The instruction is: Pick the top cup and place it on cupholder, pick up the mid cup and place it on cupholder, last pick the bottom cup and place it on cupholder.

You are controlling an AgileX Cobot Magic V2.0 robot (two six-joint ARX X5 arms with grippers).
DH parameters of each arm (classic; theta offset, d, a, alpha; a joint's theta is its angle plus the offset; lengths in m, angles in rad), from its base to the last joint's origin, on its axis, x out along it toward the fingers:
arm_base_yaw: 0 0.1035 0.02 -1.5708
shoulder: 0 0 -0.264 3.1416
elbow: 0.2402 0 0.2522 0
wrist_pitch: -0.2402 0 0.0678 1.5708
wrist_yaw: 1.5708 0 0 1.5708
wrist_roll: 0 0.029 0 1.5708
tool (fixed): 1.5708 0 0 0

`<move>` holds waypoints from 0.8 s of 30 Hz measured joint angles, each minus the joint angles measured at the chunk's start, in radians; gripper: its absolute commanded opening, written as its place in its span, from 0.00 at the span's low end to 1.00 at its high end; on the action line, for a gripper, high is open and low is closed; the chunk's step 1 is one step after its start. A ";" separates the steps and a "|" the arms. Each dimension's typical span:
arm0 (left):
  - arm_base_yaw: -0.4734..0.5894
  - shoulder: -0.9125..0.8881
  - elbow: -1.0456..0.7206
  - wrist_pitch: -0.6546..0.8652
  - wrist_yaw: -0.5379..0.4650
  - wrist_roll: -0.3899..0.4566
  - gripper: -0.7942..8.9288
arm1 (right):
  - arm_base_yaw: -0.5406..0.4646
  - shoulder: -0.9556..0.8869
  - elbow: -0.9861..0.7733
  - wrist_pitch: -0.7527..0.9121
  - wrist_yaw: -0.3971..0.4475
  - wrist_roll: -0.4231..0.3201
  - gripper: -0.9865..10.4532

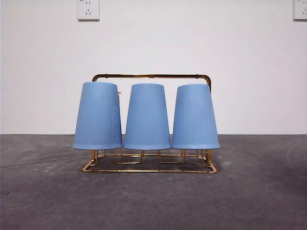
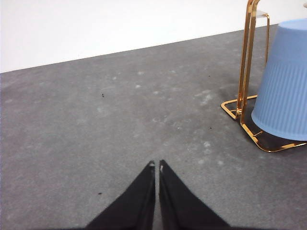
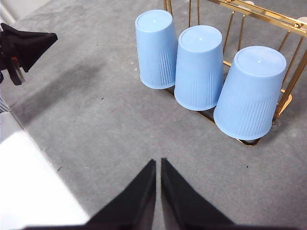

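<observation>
Gold wire cupholder (image 1: 151,75) with arched handle stands mid grey counter (image 1: 48,191); three ribbed blue plastic cups (image 1: 147,116) sit upside down on it in row, task apparently finished.

Left pincer (image 2: 157,166) jaws pressed together, empty, beside cupholder's end. Right pincer (image 3: 158,162) likewise closed, empty, in front of cupholder.

Risks:
- Arm sweeping near cupholder could clip cup rim, tipping it off prong.
- Light wire frame could slide if bumped.

Hidden:
- Prongs inside cups.
- Rear of cupholder base behind cups.
</observation>
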 measured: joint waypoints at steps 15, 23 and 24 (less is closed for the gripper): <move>0.000 0.000 0.000 0.000 0.000 0.000 0.09 | -0.536 -0.238 -0.230 0.451 0.050 -0.193 0.10; 0.000 0.000 0.000 0.000 0.000 0.000 0.09 | -0.719 -0.486 -0.519 0.577 0.127 -0.237 0.10; 0.000 0.000 0.000 0.000 0.000 0.000 0.09 | -0.725 -0.510 -0.547 0.576 0.134 -0.240 0.10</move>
